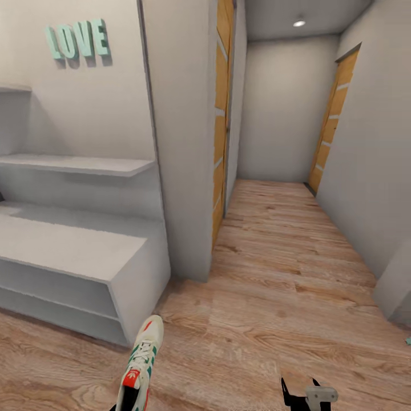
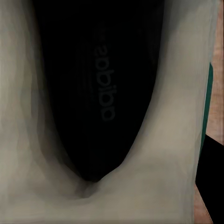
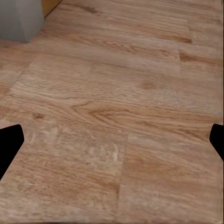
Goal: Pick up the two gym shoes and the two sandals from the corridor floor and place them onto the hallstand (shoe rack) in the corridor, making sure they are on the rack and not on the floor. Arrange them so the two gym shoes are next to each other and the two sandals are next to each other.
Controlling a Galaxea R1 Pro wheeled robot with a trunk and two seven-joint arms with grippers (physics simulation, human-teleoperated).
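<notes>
One white gym shoe (image 1: 140,365) with green stripes and a red tongue hangs low in the head view, its toe pointing at the hallstand (image 1: 68,251). The left wrist view looks straight into the gym shoe's black insole (image 2: 100,93) and white lining, with a black finger (image 2: 211,179) at its side, so my left gripper is shut on it. My right gripper (image 1: 301,393) hovers open over the bare corridor floor (image 3: 116,93), its fingertips (image 3: 9,144) wide apart. The hallstand's top is bare. The sandals are out of view.
A grey wall pillar (image 1: 182,142) stands right of the hallstand. The corridor runs ahead between two orange wooden doors (image 1: 224,114) (image 1: 334,120). A wall corner (image 1: 394,291) juts in at the right, with a small teal object (image 1: 408,341) by it.
</notes>
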